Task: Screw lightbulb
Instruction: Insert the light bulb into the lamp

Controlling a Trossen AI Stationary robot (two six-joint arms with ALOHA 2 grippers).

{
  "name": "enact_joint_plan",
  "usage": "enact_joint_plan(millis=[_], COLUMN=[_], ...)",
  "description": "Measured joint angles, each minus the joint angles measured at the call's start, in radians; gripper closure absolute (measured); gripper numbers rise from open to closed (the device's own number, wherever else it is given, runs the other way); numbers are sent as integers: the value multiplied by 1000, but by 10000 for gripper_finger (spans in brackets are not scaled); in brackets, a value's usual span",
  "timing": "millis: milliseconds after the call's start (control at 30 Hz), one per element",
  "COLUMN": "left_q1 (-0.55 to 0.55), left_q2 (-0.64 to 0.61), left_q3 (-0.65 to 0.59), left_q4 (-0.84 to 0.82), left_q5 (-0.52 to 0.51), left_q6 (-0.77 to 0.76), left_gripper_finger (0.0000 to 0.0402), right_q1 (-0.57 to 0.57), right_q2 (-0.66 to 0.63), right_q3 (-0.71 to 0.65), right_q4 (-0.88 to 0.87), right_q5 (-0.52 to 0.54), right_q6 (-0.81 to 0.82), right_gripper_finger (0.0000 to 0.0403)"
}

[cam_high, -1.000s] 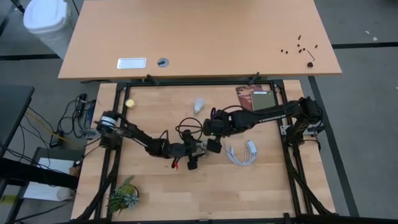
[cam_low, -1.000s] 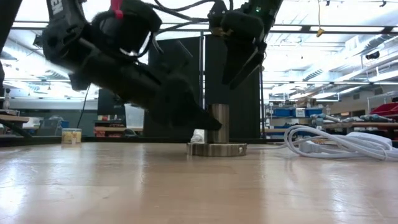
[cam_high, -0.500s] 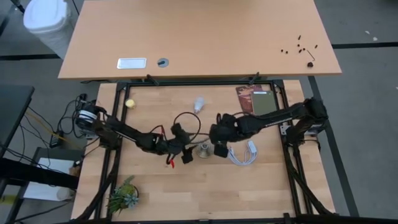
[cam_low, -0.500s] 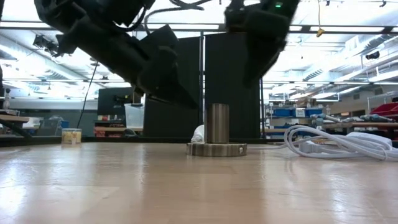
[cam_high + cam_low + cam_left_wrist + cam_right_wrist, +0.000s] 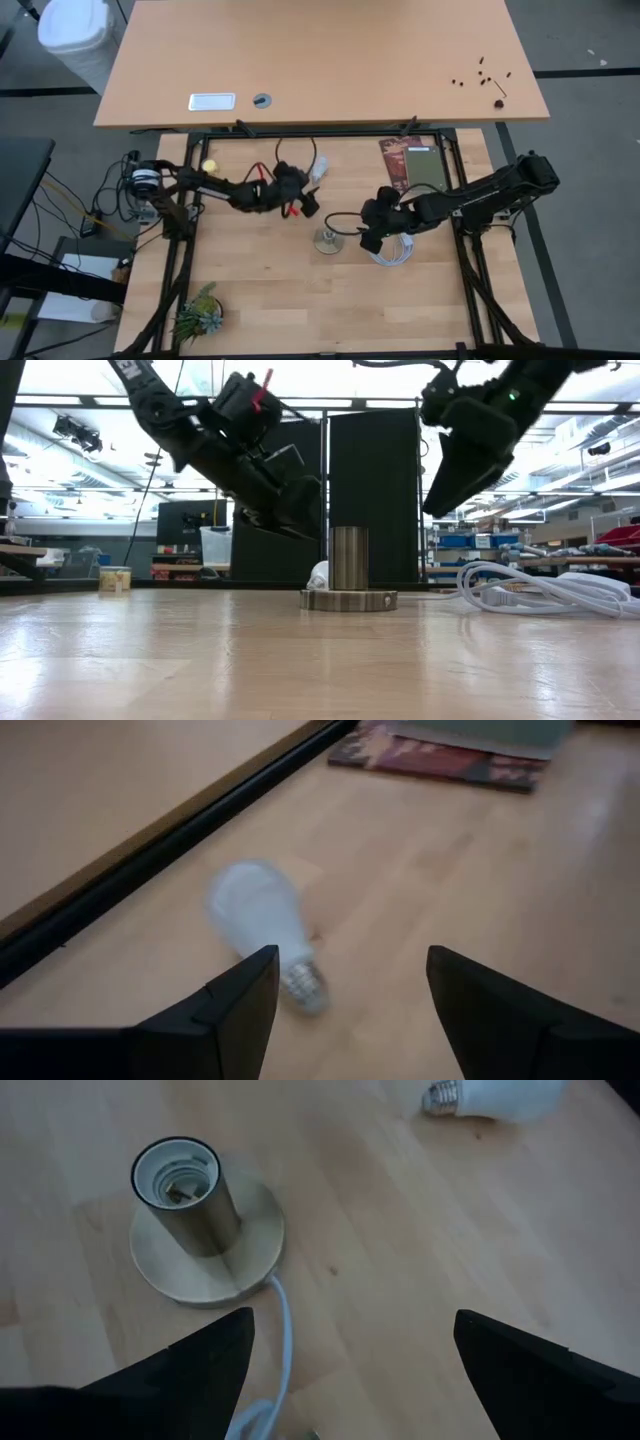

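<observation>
On the table the lightbulb [image 5: 258, 910] lies loose, the socket [image 5: 185, 1183] empty. Both the left gripper [image 5: 345, 990] and the right gripper [image 5: 350, 1350] hold nothing, fingers apart; picking up and screwing remain.

No text, label, brand, number or sign can be read anywhere; the cover of the book [image 5: 410, 158] at the far right is too small.
</observation>
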Motion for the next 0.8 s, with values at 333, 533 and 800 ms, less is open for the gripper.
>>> enact_joint_plan(millis=[333,533,800], left_q1=[84,82,95], left_q2=[56,189,294], left_q3=[49,142,228], left_q4=[-2,-13,-49], left_q5=[103,69,-29], left_q6=[-23,-7,-5], left_gripper_finger=[145,145,138], right_q1=[1,1,5], right_q2=[30,71,85], right_q3=[-143,-156,-155], right_q4=[281,359,383], right_q5=[64,80,94], right_q6=[6,-36,-56], right_gripper_finger=[50,50,50])
